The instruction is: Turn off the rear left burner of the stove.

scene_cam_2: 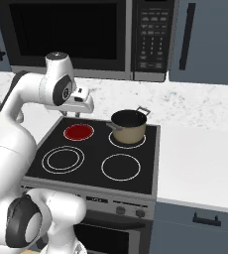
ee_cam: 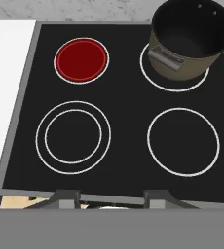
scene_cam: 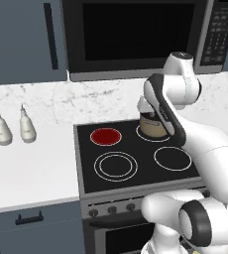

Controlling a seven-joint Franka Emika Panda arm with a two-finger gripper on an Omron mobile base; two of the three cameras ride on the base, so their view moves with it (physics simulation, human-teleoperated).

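Note:
The stove [scene_cam: 141, 146] is a black glass cooktop [ee_cam: 126, 87] with four circles. Its rear left burner [scene_cam: 106, 136] [scene_cam_2: 79, 131] [ee_cam: 81, 60] glows as a solid red disc. On the grey front panel runs a row of small dark knobs [scene_cam: 112, 209] [scene_cam_2: 120, 210]. My gripper [scene_cam_2: 84, 111] [ee_cam: 113, 198] hangs high over the middle of the cooktop, pointing down. It is open, its two fingertips [ee_cam: 65, 196] wide apart with nothing between them, well above the knobs and the red burner.
A tan pot [scene_cam: 153, 128] [scene_cam_2: 129, 125] [ee_cam: 192, 36] stands on the rear right circle. A black-windowed microwave [scene_cam: 136, 34] [scene_cam_2: 71, 34] hangs above the stove. Two white bottles [scene_cam: 2, 130] stand on the white counter [scene_cam: 31, 163] to the left.

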